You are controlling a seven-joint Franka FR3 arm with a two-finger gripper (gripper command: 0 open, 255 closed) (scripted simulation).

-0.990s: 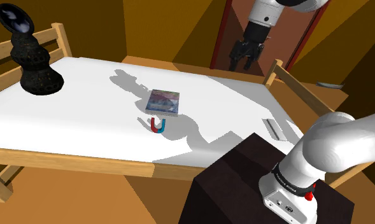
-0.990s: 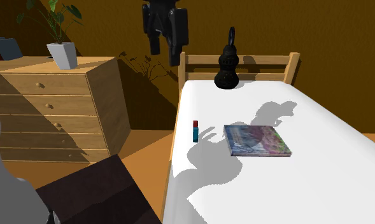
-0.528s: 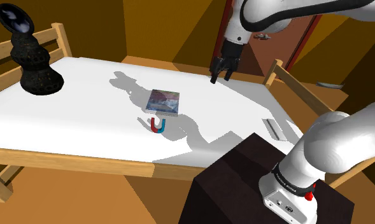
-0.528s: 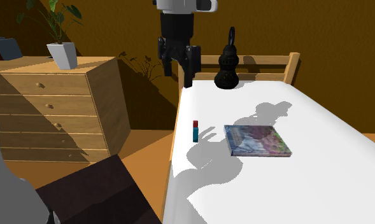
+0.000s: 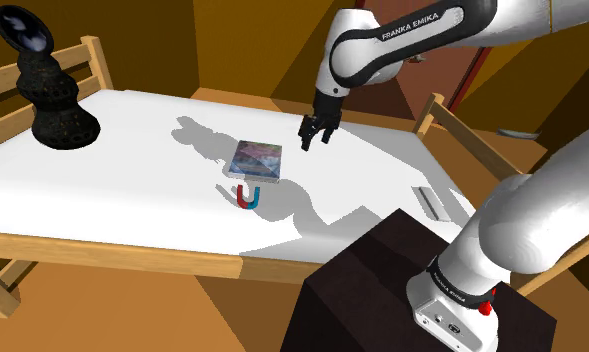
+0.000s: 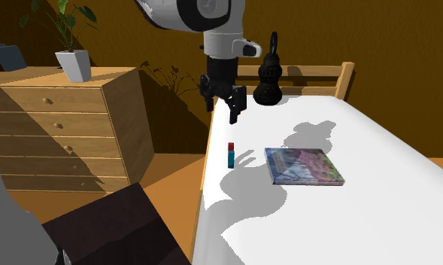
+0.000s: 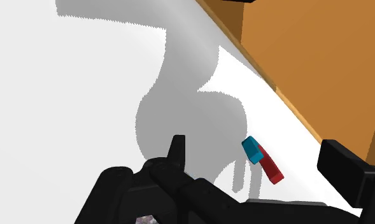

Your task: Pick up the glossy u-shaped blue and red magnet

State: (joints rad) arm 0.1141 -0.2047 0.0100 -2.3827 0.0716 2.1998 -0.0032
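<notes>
The room has brown walls, and a bed with a white top (image 5: pixel 132 170) and a wooden frame takes up most of it. One book (image 5: pixel 257 160) lies flat in the middle of the bed. Just beside the book, on the side near the bed's long wooden edge, is one little U-shaped magnet (image 5: pixel 247 197), part red and part blue. Nothing touches it, so I think a claw can reach it from above.

One black claw (image 6: pixel 222 111) hangs in the air above the bed, up and to one side of the book. It is not down at the magnet yet. Its two fingers (image 7: pixel 176 149) are apart with nothing in them. I think they are wide so the magnet can fit between them. The hand's camera looks down at the magnet, so the claw seems to be lining up.

Far from the book, at the bed's end, stands one bumpy black vase (image 5: pixel 57 100). Off the bed stand one wooden dresser (image 6: pixel 62 128) and one plant (image 6: pixel 62 30) on it.
</notes>
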